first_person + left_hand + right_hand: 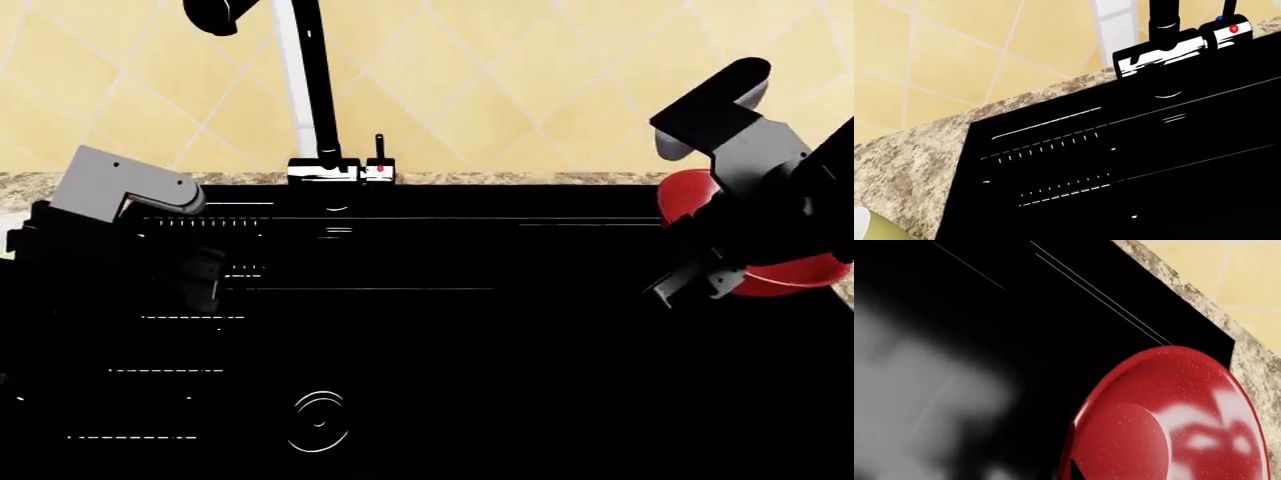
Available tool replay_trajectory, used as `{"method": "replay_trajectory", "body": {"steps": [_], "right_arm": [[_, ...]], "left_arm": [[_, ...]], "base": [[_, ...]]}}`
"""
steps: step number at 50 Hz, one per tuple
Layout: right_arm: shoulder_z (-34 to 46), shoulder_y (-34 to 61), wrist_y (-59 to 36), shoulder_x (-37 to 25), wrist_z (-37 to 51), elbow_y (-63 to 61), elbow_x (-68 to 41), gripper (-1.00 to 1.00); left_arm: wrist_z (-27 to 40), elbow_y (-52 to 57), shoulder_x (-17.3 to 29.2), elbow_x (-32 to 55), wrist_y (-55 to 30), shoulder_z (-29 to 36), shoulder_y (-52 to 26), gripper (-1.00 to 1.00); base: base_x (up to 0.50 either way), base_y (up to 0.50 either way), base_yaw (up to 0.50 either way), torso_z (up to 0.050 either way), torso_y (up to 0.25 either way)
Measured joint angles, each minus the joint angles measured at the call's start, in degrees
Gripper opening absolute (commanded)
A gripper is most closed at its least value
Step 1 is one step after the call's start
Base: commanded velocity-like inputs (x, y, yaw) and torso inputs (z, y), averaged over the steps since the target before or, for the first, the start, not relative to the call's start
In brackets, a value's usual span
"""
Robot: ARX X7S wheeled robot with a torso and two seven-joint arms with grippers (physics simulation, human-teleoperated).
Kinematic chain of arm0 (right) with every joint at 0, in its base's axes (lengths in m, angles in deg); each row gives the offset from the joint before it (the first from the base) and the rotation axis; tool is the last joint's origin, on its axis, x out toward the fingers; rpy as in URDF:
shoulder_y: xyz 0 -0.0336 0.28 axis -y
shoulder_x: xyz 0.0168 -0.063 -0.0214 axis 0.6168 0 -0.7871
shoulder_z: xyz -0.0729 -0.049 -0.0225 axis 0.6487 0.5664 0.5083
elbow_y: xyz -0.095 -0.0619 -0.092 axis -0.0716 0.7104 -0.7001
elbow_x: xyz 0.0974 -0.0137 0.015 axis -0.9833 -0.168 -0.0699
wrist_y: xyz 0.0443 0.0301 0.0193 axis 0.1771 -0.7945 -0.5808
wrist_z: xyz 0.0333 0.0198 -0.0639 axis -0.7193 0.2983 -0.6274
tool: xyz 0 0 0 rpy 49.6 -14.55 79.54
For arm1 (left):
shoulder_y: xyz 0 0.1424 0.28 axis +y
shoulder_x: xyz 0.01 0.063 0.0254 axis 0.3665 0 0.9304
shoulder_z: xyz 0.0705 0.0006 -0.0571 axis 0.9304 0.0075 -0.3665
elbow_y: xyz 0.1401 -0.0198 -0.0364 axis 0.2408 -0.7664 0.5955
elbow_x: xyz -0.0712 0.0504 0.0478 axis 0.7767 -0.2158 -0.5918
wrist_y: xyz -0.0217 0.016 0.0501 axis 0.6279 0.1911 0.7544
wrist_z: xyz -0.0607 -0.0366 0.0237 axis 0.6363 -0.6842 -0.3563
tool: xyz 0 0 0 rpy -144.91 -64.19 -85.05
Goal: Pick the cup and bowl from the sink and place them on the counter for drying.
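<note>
Bowl [687, 195] at three o'clock, gripped by the right gripper [694, 285] over the sink [534, 330] edge; left gripper's [200, 285] state unclear.

Speckled granite counter [914, 150] ran below the yellow tiled wall [534, 90], black sink [441, 330] set into it, faucet [310, 90] at its back edge, cup [874, 227] on the counter beside the sink.

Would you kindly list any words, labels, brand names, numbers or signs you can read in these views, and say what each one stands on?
No readable text appears in any view.
The faucet bears a red dot and a blue dot on its knob, colour marks only, no letters.
The bowl, sink, counter and tiled wall carry no writing.
</note>
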Motion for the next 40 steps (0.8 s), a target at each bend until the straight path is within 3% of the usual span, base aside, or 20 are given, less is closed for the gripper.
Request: {"method": "replay_trajectory", "body": {"steps": [14,40], "right_arm": [[11.13,6.64,0.23,-6.09,-1.51,-1.21,0.89,-1.0],[22.86,13.97,3.73,-15.68,-15.56,-2.38,16.42,-1.0]], "left_arm": [[0.32,0.32,0.32,0.58,0.35,-0.13,0.72,1.0],[1.83,0.66,0.69,1.65,0.65,-0.81,2.19,1.0]], "base": [[0.0,0.0,0.0,0.0,0.0],[0.0,0.0,0.0,0.0,0.0]]}}
